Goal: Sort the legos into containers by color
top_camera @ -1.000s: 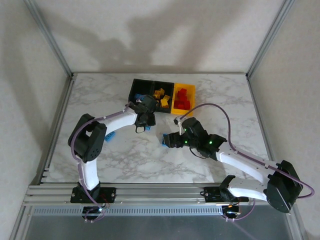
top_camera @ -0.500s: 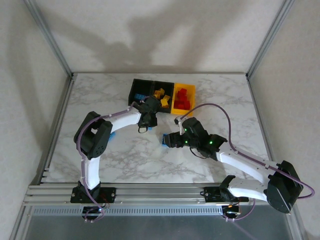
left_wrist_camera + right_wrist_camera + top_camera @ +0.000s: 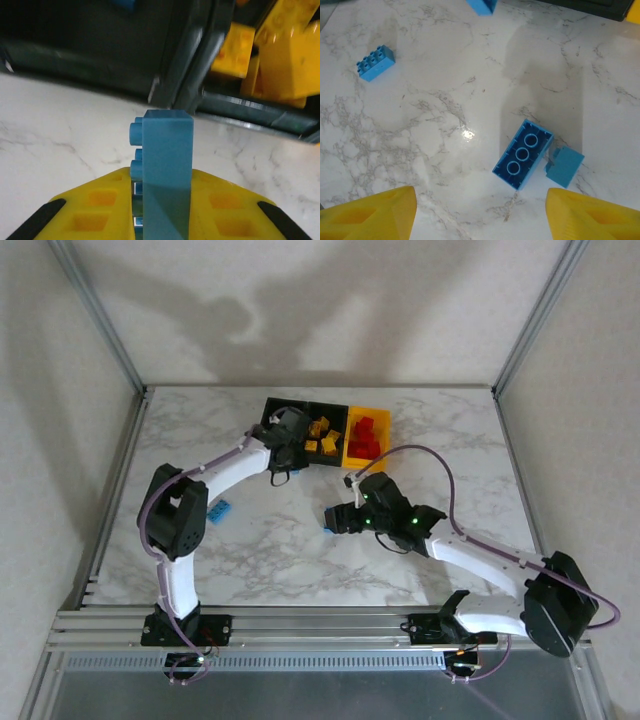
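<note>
My left gripper (image 3: 162,176) is shut on a light blue lego (image 3: 166,150), held upright just above the table in front of the containers. In the top view it (image 3: 292,442) hangs at the near edge of the left black bin (image 3: 272,412). The middle black bin (image 3: 327,412) holds yellow legos (image 3: 272,47); the yellow bin (image 3: 382,430) holds red ones (image 3: 364,436). My right gripper (image 3: 480,202) stands open above two blue legos: a long one lying studs down (image 3: 524,154) and a small one (image 3: 564,166) beside it.
Another blue lego (image 3: 375,62) lies alone on the marble to the left, also seen near the left arm's elbow (image 3: 218,510). A metal frame rail (image 3: 120,470) borders the table on the left.
My left gripper has shut on the blue lego and carried it away from me toward the black bins. The right gripper has hardly moved and stays open.
</note>
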You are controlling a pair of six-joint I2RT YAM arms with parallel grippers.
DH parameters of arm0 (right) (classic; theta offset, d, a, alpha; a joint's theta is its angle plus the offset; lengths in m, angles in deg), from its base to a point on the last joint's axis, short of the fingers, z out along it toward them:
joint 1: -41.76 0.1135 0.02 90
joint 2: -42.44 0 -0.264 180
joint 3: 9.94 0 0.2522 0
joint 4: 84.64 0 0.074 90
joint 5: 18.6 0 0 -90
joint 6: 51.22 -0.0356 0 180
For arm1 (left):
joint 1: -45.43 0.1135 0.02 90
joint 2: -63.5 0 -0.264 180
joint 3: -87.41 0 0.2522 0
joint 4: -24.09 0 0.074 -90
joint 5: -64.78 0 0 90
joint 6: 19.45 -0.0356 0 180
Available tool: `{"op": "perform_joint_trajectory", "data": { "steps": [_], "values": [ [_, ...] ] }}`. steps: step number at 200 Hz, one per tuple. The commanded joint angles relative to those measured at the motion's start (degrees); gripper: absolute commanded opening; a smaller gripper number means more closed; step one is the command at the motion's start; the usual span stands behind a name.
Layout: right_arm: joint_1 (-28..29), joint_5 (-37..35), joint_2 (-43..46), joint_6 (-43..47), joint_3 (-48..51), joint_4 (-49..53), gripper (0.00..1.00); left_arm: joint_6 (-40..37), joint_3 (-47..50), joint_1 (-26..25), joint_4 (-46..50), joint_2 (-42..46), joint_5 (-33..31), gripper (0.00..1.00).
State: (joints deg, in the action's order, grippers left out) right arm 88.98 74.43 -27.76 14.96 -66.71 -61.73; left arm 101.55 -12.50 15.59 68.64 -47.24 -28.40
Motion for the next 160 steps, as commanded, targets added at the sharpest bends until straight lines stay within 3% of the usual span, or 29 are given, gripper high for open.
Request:
{"op": "perform_joint_trajectory", "data": {
  "steps": [1,89,160],
  "values": [
    [-0.45,0.11,-2.04,-0.65,-3.67,-2.29,0.69,-1.73,-4.56,2.24,1.89,-0.25,-1.54,0.23],
    [-1.08,-0.21,-3.61,-1.19,-4.81,-2.04,0.69,-4.36,-28.24,8.12,6.54,-17.18,0.13,0.23],
    [-2.07,-0.47,-4.11,-1.24,-4.72,-0.89,0.69,-3.48,-32.33,8.96,5.33,-24.51,4.29,0.22]
  ]
}}
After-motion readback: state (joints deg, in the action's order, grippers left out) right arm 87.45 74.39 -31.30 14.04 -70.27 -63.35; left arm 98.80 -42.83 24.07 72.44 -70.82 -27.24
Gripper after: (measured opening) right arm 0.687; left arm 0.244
